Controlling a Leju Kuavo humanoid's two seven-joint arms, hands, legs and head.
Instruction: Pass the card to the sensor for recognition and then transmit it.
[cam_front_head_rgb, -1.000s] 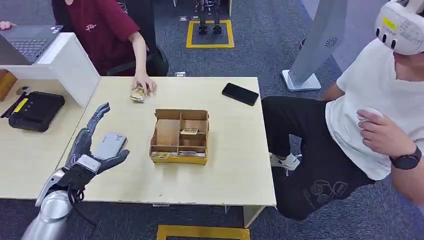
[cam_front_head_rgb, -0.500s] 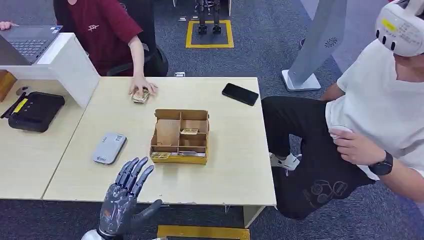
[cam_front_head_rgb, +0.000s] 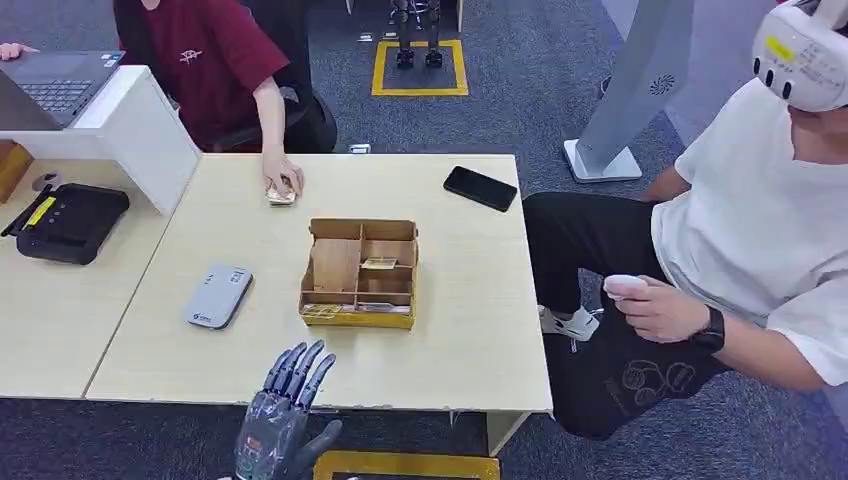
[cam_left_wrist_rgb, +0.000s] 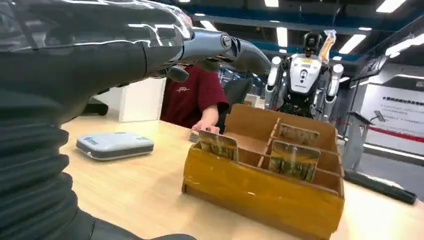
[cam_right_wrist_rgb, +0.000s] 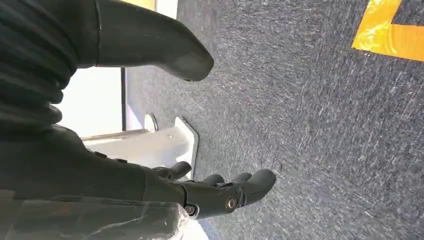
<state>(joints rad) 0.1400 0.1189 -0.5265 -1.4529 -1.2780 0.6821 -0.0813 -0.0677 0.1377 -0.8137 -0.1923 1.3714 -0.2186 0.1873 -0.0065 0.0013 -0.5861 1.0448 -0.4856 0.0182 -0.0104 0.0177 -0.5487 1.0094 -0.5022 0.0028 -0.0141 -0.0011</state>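
We noted the left robot hand (cam_front_head_rgb: 283, 415) empty, fingers spread, at the table's (cam_front_head_rgb: 470, 330) near edge. The cards (cam_front_head_rgb: 322, 311) stood in the cardboard box (cam_front_head_rgb: 359, 271) just ahead, the sensor (cam_front_head_rgb: 218, 295) ahead-left. The right robot hand (cam_right_wrist_rgb: 220, 192) hung empty, loosely open.

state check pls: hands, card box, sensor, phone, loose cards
left hand: open, empty, at the table's near edge
right hand: open, empty, hanging over the floor
cardboard box: upright, cards standing in its compartments
grey sensor: flat on the table, nothing on it
phone: flat, screen dark
loose cards: under a person's hand
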